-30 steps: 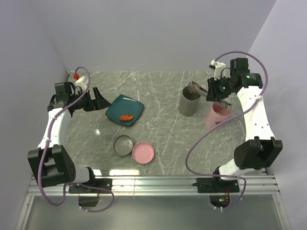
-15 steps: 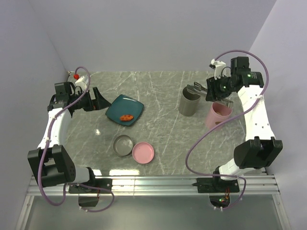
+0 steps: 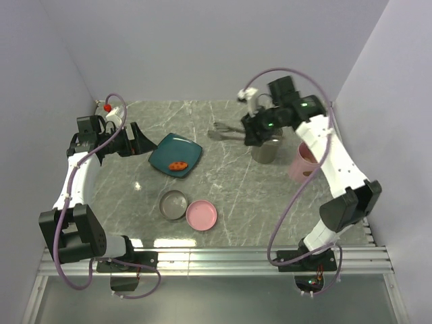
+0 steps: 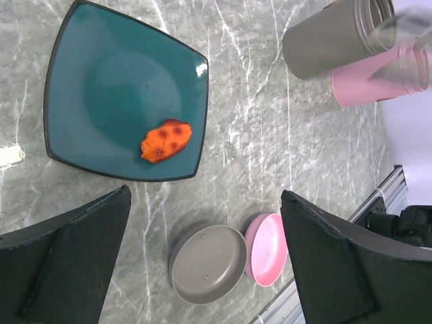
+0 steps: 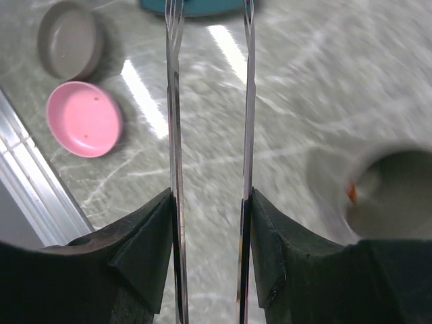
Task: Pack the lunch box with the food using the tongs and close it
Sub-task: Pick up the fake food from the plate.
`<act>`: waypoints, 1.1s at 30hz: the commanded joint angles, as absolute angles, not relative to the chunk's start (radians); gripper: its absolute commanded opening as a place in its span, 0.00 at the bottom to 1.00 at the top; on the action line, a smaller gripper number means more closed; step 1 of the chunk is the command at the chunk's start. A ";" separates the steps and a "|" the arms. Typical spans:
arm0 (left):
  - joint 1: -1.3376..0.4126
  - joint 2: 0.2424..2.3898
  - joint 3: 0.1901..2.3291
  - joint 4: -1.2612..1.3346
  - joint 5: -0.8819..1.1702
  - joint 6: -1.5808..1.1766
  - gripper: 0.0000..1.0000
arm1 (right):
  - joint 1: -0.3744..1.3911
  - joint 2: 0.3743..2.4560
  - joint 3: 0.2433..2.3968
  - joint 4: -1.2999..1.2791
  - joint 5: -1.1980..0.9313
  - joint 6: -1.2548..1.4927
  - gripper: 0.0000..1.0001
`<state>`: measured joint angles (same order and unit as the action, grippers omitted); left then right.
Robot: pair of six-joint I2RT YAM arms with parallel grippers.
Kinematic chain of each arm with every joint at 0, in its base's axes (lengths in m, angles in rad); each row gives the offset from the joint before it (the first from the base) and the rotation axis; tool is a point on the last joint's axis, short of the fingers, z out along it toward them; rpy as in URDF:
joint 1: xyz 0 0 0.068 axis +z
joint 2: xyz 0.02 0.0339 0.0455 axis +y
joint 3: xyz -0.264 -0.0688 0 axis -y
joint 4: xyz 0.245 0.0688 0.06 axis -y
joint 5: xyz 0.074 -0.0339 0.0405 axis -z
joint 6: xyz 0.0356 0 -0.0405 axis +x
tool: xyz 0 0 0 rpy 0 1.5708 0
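Tongs (image 3: 226, 129), clasped by the right gripper (image 5: 210, 202), having just swung off the grey container (image 3: 266, 150) at the desk's (image 3: 229, 196) far right, are heading toward the teal plate (image 3: 165, 150) by the far-left corner, where one orange-red food piece (image 4: 166, 140) is lying, likely the next pickup; left gripper (image 4: 206, 223) is hovering fully spread nearby.

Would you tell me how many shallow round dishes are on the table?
2: a grey dish and a pink dish to its right, both nearer the arms than the plate.

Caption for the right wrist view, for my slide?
Right gripper holding thin silver metal tongs over grey marble table, round pink dish at left.
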<state>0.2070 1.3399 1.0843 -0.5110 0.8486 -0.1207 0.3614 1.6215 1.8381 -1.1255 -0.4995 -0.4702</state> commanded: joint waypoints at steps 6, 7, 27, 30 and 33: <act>0.210 1.316 1.112 -0.492 0.859 -0.123 0.99 | 0.607 1.793 1.847 -1.005 -0.454 -0.548 0.52; 0.212 1.316 1.112 -0.491 0.853 -0.124 1.00 | 0.620 1.819 1.862 -1.011 -0.446 -0.549 0.52; 0.210 1.319 1.094 -0.488 0.824 -0.115 0.99 | 0.710 2.037 1.970 -0.931 -0.387 -0.569 0.52; 0.210 1.321 1.094 -0.485 0.825 -0.118 0.99 | 0.712 2.048 1.974 -0.919 -0.370 -0.578 0.53; 0.210 1.321 1.091 -0.483 0.819 -0.118 0.99 | 0.715 2.068 1.985 -0.916 -0.357 -0.581 0.54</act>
<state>0.2081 1.3399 1.0843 -0.5121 0.8219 -0.1207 0.7010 2.0441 1.9347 -0.9573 -0.3794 -0.5682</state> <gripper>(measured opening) 0.994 0.535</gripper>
